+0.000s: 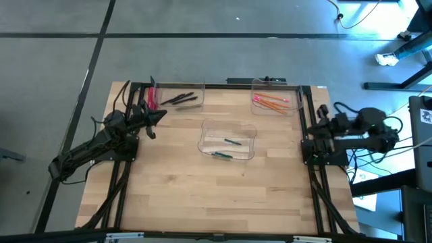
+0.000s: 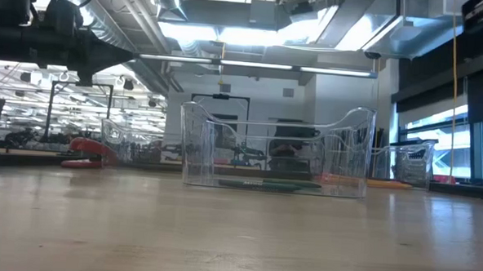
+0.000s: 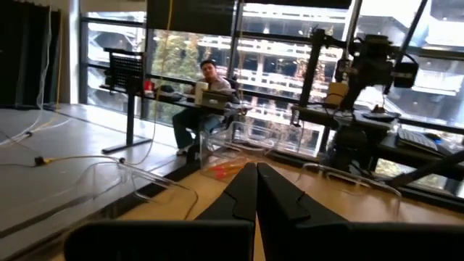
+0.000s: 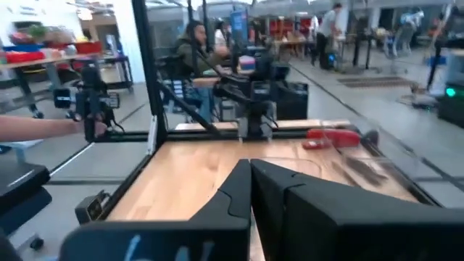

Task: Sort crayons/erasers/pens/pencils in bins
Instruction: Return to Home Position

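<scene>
Seemingly all sorted. Black pens [image 1: 181,99] lay in the far-left bin [image 1: 196,86], orange pencils [image 1: 271,102] in the far-right bin [image 1: 270,80], and two green crayons [image 1: 233,142] in the centre bin [image 1: 206,125]. No loose stick showed on the counter [image 1: 175,182] outside the bins. A red object [image 1: 151,98] sat just beside the far-left bin's outer wall; whether it belonged to the sort, I could not tell.

Left claw [image 3: 255,167] hung above the counter's left edge near the pen bin, fingers pressed together, carrying nothing. Right claw [image 4: 250,165] was raised at the right edge, also pressed together and empty.

Judgement: the placing looked complete. What remained was tucking the right arm back to its rest, as the left one sat.
</scene>
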### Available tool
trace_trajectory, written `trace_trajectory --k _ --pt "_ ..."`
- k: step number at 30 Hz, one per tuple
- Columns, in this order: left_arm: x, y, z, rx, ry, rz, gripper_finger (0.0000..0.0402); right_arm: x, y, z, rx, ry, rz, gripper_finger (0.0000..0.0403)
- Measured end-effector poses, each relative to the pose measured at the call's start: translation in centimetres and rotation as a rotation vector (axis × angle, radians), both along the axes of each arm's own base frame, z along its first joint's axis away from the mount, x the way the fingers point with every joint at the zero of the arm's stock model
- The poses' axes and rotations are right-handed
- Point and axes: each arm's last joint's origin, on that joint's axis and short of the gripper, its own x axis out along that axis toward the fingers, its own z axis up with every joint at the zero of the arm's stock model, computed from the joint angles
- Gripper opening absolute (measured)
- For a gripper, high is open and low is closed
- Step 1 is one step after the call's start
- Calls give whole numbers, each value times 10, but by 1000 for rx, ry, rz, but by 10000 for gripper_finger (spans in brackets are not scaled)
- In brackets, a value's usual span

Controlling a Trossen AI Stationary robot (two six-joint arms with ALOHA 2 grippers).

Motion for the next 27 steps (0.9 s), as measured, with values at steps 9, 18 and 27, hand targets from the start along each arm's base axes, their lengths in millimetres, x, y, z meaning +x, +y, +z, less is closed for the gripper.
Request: trace_trajectory --k 9,18,27 --pt "0 0 0 0 2 2 0 50 4 -42 -70 -126 20 4" --pt "0 0 0 2 2 4 0 79 5 -91 -116 -237 -15 4" --pt "0 0 0 2 2 4 0 86 6 -115 -165 -205 -22 4"
